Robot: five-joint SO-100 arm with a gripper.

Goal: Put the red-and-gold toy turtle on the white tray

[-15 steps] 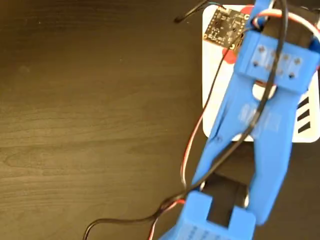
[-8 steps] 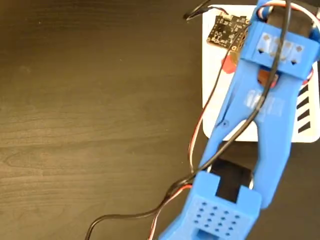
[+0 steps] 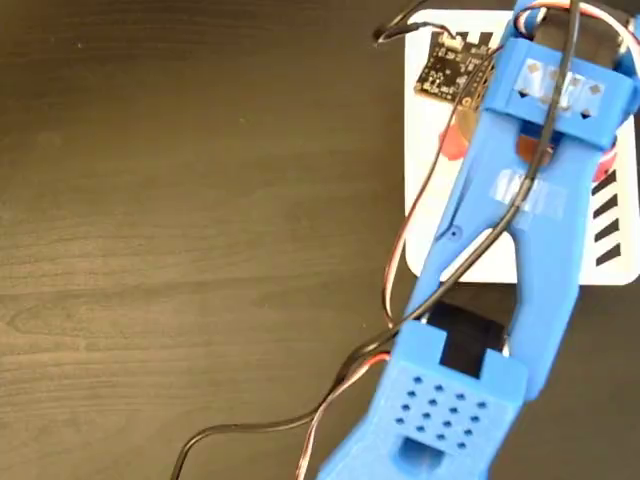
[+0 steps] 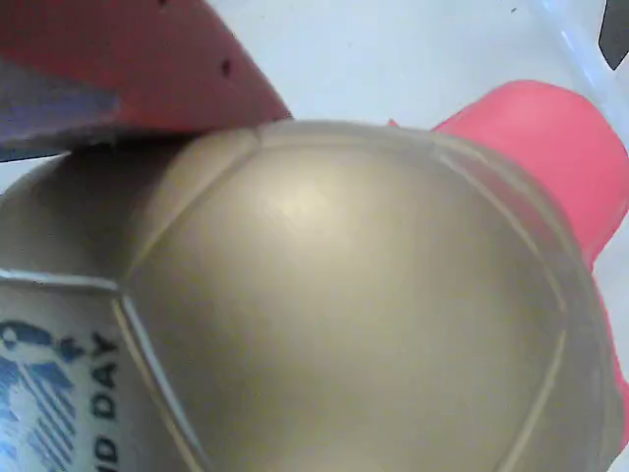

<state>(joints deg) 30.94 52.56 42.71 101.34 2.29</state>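
Blue arm (image 3: 520,250) over the white tray (image 3: 425,200) at upper right of the fixed view on dark wooden table (image 3: 180,240). Red-and-gold toy turtle (image 4: 344,315) filling the wrist view, red gripper (image 4: 138,69) finger against its shell; grip state impossible to tell.

my arm (image 3: 520,230) is bright blue printed plastic, built as a long forked frame with smooth flat sides. a blue block (image 3: 440,410) near the bottom of the fixed view carries a grid of small round holes, with a black motor body (image 3: 465,340) set in the slot above it. a blue bracket (image 3: 560,90) higher up shows four pale screw points. a small black circuit board (image 3: 450,65) sits beside it. black, red and white cables (image 3: 400,270) trail along my frame. in the wrist view one red finger (image 4: 147,59) shows.
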